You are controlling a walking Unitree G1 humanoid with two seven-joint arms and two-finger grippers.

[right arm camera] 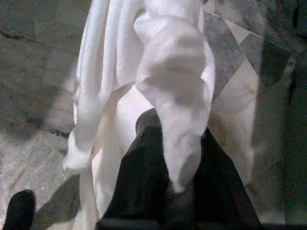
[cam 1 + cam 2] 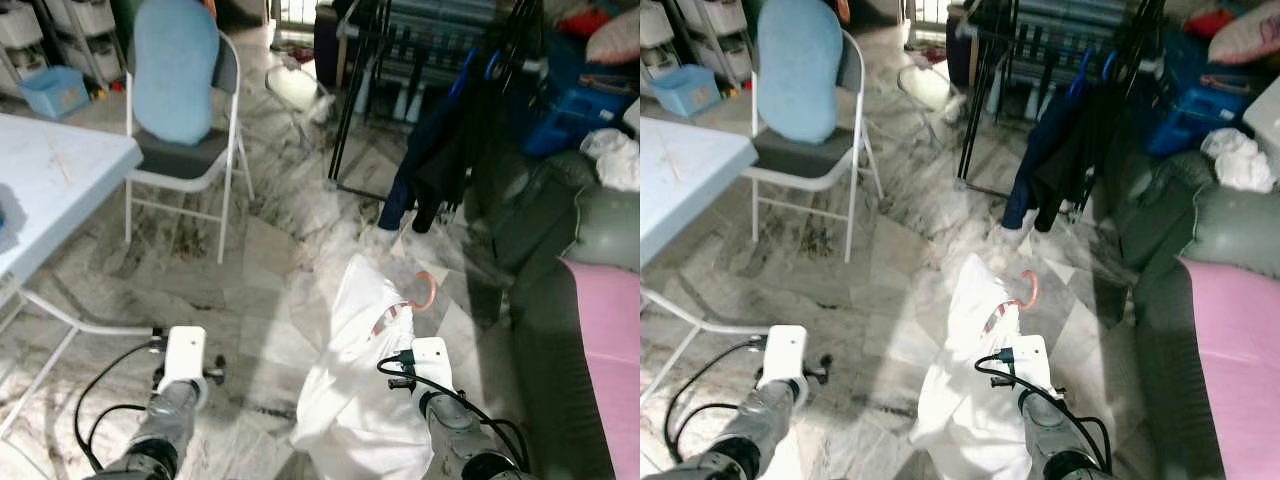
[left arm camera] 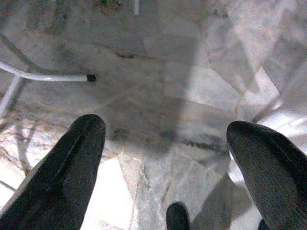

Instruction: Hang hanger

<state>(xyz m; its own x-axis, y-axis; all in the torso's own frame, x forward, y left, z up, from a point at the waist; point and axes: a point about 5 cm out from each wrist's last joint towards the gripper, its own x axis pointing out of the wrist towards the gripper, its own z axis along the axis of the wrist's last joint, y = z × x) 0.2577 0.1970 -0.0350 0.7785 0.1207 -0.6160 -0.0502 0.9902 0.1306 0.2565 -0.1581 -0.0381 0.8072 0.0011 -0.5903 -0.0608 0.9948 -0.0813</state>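
Observation:
A white garment [image 2: 355, 370] hangs on a hanger whose pink hook [image 2: 428, 290] sticks up above it. My right gripper [image 1: 175, 189] is shut on the hanger through the white cloth [image 1: 163, 81], holding it up over the marble floor. My left gripper [image 3: 168, 158] is low on the left, open, with bare floor between its black fingers [image 3: 72, 167]. A black clothes rack [image 2: 360, 90] with dark garments [image 2: 430, 150] on it stands ahead, a few steps off.
A white folding table [image 2: 50, 180] is at the left, its leg [image 3: 48, 76] close to my left gripper. A folding chair with a blue cushion [image 2: 175, 70] stands ahead left. A grey sofa with a pink cover [image 2: 600, 330] lines the right side. Blue bins [image 2: 575, 110] sit behind.

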